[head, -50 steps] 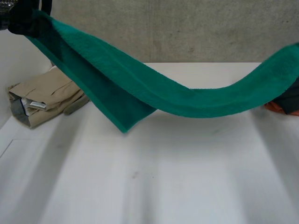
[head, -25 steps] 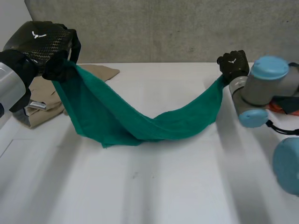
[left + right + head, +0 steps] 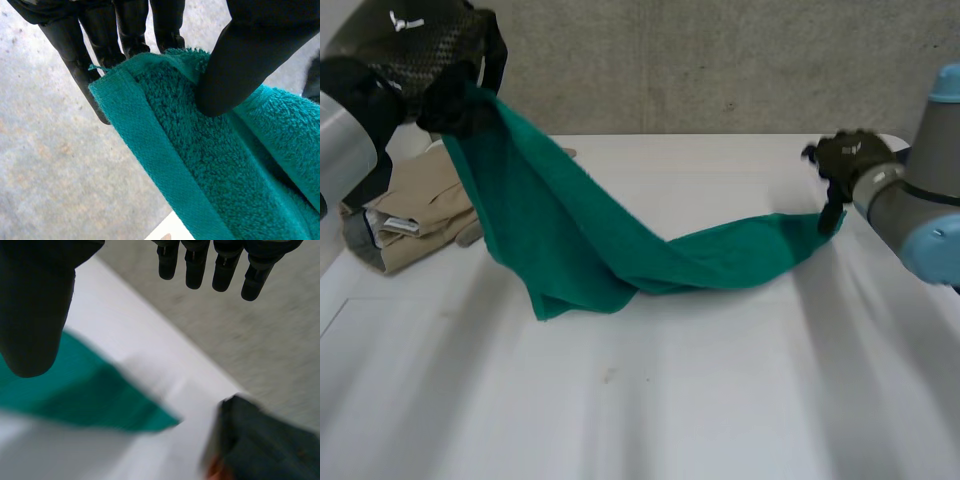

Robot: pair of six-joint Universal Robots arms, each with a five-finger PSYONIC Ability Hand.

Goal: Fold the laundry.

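your left hand [image 3: 415, 55] pinches a corner of the green towel [image 3: 620, 245] up high; the rest trails twisted across the surface [image 3: 670, 400]. your right hand [image 3: 850, 160] hovers by the far end, fingers [image 3: 195, 265] spread, holding nothing. pull one-handed and the towel may bunch or sweep the tan clothes [image 3: 410, 210].

The towel [image 3: 570, 235] is plain teal-green, the folded garment [image 3: 415, 200] beige, the table [image 3: 670, 400] white, the wall [image 3: 720, 60] mottled grey, and the left hand [image 3: 415, 45] black with a carbon-fibre weave.
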